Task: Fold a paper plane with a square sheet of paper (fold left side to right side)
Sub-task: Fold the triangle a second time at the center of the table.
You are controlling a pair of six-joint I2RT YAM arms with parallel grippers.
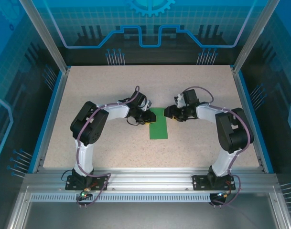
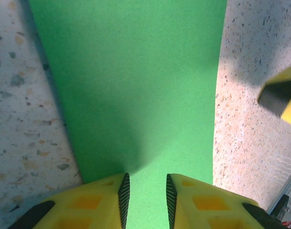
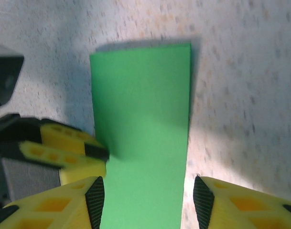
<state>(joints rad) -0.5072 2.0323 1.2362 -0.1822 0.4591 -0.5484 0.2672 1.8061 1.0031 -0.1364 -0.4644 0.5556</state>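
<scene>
The square sheet of paper (image 1: 158, 125) lies flat on the table, folded into a narrow green strip that runs away from the arms. My left gripper (image 1: 147, 117) sits low at the strip's far left edge. In the left wrist view the left gripper (image 2: 145, 193) is open by a narrow gap, with the paper (image 2: 135, 81) lying beneath it and nothing pinched. My right gripper (image 1: 168, 113) faces it from the strip's right side. Seen from the right wrist, the right gripper (image 3: 149, 198) stands wide open, straddling the paper (image 3: 143, 109), and the left arm's yellow fingers (image 3: 71, 148) rest at the strip's edge.
The speckled beige table (image 1: 112, 86) is bounded by blue side rails (image 1: 52, 109) and an aluminium frame (image 1: 145, 183) at the near edge, where both arm bases are bolted. A right fingertip (image 2: 281, 95) shows beside the paper in the left wrist view.
</scene>
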